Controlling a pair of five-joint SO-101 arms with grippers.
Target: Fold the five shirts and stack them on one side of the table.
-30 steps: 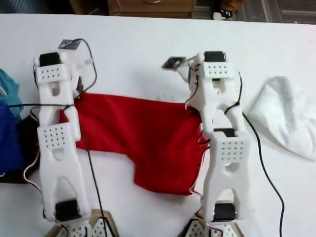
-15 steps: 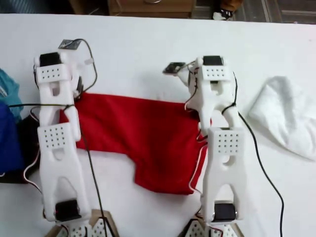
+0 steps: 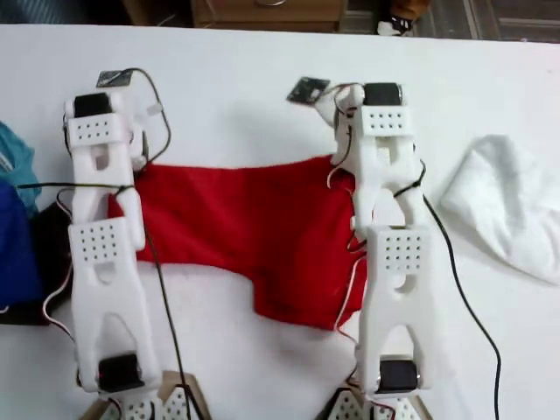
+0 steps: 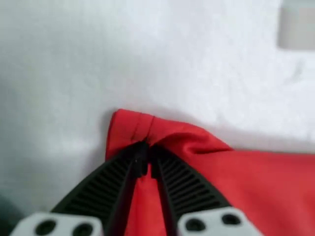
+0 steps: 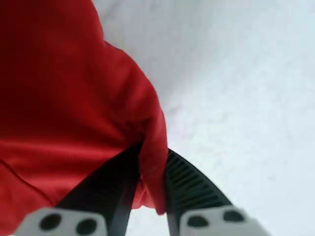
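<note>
Nearest, the two white arms start at the close edge of the counter (image 3: 262, 79) and stretch away across it, side by side. The left arm (image 3: 103, 254) lies long and low, with its far end over one far corner of the red shirt (image 3: 254, 227). The right arm (image 3: 395, 262) lies the same way over the shirt's other far corner. From the high view the shirt is a wide red band spread flat between the two arms, and one red flap hangs down toward the arm bases beside the right arm. The arms' white bodies cover the held corners from above, so the wrist views tell more. In the left wrist view, the left pincer (image 4: 146, 152) has its black ribbed fingers squeezed tight on a small folded corner of the red shirt, which sits on the white counter. In the right wrist view, the right pincer (image 5: 152, 155) holds a thick red fold between its fingers, and the cloth bunches up around them. A crumpled white shirt (image 3: 507, 206) lies well apart from the red one, past the right arm. Blue cloth (image 3: 13, 254) and teal cloth (image 3: 13, 157) sit at the counter's edge beside the left arm. Past the far edge stands brown wooden furniture (image 3: 267, 10).
</note>
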